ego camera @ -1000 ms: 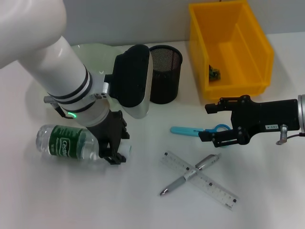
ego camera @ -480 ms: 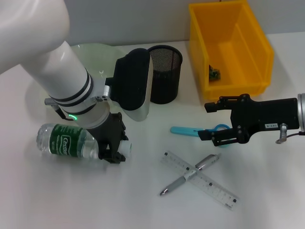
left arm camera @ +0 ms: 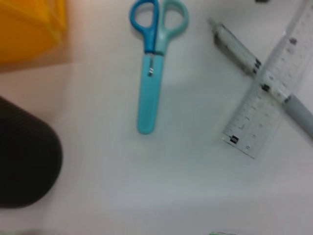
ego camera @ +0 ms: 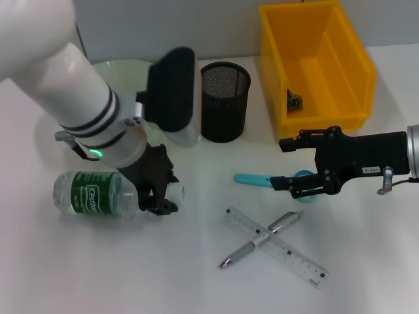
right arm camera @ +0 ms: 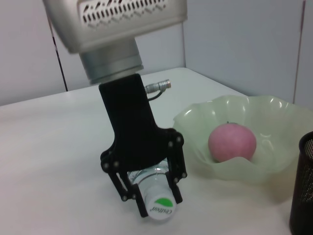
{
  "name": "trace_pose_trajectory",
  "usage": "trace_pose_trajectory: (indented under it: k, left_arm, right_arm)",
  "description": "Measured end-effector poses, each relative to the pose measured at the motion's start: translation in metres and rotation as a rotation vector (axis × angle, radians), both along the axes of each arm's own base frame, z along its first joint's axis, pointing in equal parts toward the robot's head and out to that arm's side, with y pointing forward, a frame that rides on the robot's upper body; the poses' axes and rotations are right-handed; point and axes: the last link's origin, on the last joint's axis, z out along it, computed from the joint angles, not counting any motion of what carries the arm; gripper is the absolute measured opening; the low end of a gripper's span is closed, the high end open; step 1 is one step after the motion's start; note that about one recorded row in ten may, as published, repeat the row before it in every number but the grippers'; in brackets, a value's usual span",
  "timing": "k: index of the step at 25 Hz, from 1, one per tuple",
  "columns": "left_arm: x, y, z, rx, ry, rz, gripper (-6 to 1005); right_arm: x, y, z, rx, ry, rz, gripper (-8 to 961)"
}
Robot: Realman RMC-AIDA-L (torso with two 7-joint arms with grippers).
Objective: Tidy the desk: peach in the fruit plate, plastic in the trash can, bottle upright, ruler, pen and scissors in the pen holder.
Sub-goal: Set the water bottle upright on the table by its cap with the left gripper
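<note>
A clear water bottle (ego camera: 95, 195) with a green label lies on its side at the left of the table. My left gripper (ego camera: 163, 193) is shut around its neck; in the right wrist view the fingers (right arm camera: 173, 171) straddle the neck behind the cap (right arm camera: 159, 206). My right gripper (ego camera: 281, 163) is open, just above the handles of the blue scissors (ego camera: 262, 179). A clear ruler (ego camera: 281, 245) and a silver pen (ego camera: 258, 241) lie crossed in front. The black mesh pen holder (ego camera: 224, 101) stands behind. The peach (right arm camera: 232, 142) sits in the pale green fruit plate (right arm camera: 274, 166).
A yellow bin (ego camera: 314, 59) stands at the back right with a small dark item (ego camera: 295, 101) inside. The left wrist view shows the scissors (left arm camera: 152, 73), ruler (left arm camera: 266, 93), pen (left arm camera: 239, 46) and pen holder (left arm camera: 24, 166). The left forearm hides most of the plate (ego camera: 124, 65) in the head view.
My left wrist has turned and swung back left, and the bottle's cap end has shifted slightly right and away. My right gripper has hardly moved.
</note>
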Motion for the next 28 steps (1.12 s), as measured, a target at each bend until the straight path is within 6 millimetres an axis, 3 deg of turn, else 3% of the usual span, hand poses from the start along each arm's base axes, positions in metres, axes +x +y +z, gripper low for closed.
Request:
trace_pose_trajectory:
  k: [28]
  left_arm:
    - [-0.006, -0.01, 0.085, 0.123, -0.345, 0.243, 444]
  right_arm:
    - [-0.003, 0.005, 0.006, 0.006, -0.001, 0.007, 809]
